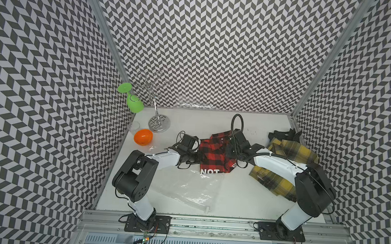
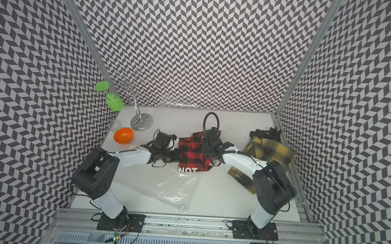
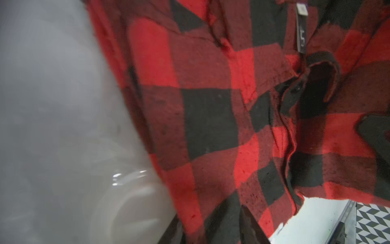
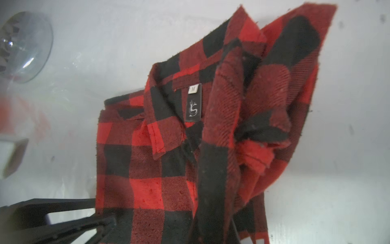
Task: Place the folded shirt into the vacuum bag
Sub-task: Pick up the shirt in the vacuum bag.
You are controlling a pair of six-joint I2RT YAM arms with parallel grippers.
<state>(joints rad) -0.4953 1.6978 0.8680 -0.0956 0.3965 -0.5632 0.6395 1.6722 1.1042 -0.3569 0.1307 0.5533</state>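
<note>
crinkly clear plastic lies nearest: the vacuum bag (image 1: 185, 189) on the tabletop (image 1: 243, 197). just beyond it, hem meeting the bag's far edge, the folded shirt (image 1: 212, 151) runs lengthwise away. left pincer (image 1: 198, 158) at its left edge, grip impossible to tell; right pincer (image 1: 229, 153) clenched on its right edge, equally near.

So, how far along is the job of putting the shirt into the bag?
Done: the red plaid shirt lies folded beside the vacuum bag, which rests on the table. In hand: the right gripper is shut on the shirt's bunched edge; the left gripper is at the opposite edge, grip unclear. Left: the shirt must go inside the bag.
</note>
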